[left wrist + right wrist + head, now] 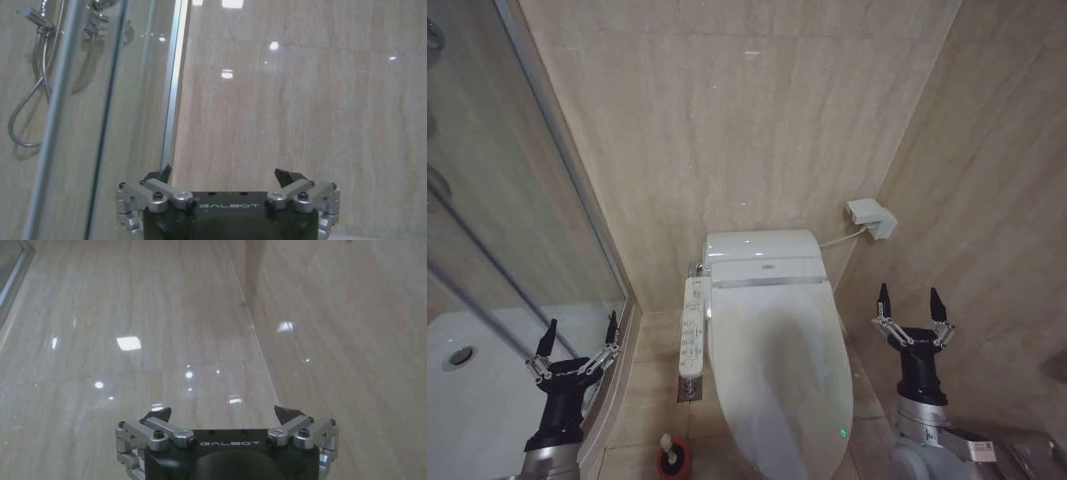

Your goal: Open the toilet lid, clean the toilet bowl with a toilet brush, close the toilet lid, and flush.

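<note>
The toilet lid (779,375) lies shut over the bowl, a large smooth white plastic oval reaching from the near edge of the head view back to the seat housing, with a small green light near its near right rim. Nearest of all, on the beige tiled floor (652,420) just left of the toilet's near end, stands the toilet brush (668,450), its thin white handle rising from a short round red holder. On either side of the toilet the two arms are raised with fingers pointing up: the left claw (578,334) hangs at the near left, in front of the curved shower enclosure, its black-tipped fingers spread apart and gripping nothing; the right claw (911,303) hangs at the near right, close to the right-hand wall, likewise spread apart and empty. A long white button panel (692,327) runs along the toilet's left side, between the lid and the shower. The shower's glass door (497,200) with its metal frame stands on the left, with a white tray and a round drain (461,355) beneath it; the left wrist view shows a chrome shower hose (27,100) behind the glass. Farther back sits the rounded white seat housing (762,258), crossed by a silver strip. A thin cable leads from it to a small white box (871,217) mounted near the corner of the glossy, veined beige stone walls.
</note>
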### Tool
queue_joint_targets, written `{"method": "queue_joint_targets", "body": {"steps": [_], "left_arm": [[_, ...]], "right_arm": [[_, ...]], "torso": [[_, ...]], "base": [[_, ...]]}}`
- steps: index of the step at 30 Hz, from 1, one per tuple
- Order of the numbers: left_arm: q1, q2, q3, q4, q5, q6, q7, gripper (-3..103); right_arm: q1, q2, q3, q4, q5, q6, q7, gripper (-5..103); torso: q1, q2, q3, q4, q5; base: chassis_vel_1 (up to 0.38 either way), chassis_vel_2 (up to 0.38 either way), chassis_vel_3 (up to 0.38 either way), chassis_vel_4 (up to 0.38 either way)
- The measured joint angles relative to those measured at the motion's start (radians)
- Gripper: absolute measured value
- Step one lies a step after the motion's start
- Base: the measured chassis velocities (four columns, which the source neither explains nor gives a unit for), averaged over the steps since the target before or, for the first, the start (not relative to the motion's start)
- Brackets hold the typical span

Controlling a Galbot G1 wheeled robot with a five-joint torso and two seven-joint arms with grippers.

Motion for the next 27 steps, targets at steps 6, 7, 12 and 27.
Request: {"method": "queue_joint_targets", "body": {"steps": [6, 7, 12, 27], "left_arm": [[0.008, -0.013, 0.008, -0.005, 0.014, -0.008, 0.003, 100], [0.009, -0.014, 0.008, -0.006, 0.014, -0.009, 0.003, 100], [0.005, -0.019, 0.018, -0.002, 0.019, -0.009, 0.007, 100], [-0.032, -0.023, 0.059, 0.065, 0.021, -0.013, 0.01, 100]], "right_arm": [[-0.007, 0.008, -0.004, -0.007, 0.0, 0.013, -0.001, 100], [-0.007, 0.008, -0.004, -0.007, 0.0, 0.014, -0.001, 100], [-0.006, 0.001, -0.004, -0.016, -0.001, 0.021, -0.002, 100], [-0.001, 0.001, -0.008, -0.055, -0.007, 0.049, -0.022, 100]], "torso": [[0.0, 0.0, 0.0, 0.0, 0.0006], [0.0, 0.0, 0.0, -0.0001, 0.0007], [-0.001, 0.0, 0.0, 0.0001, 0.0004], [-0.002, 0.001, -0.001, -0.0005, -0.0001]], "base": [[0.257, -0.183, -0.249, 0.169], [0.284, -0.192, -0.269, 0.193], [0.287, -0.239, -0.273, 0.244], [0.346, -0.311, -0.337, 0.31]]}}
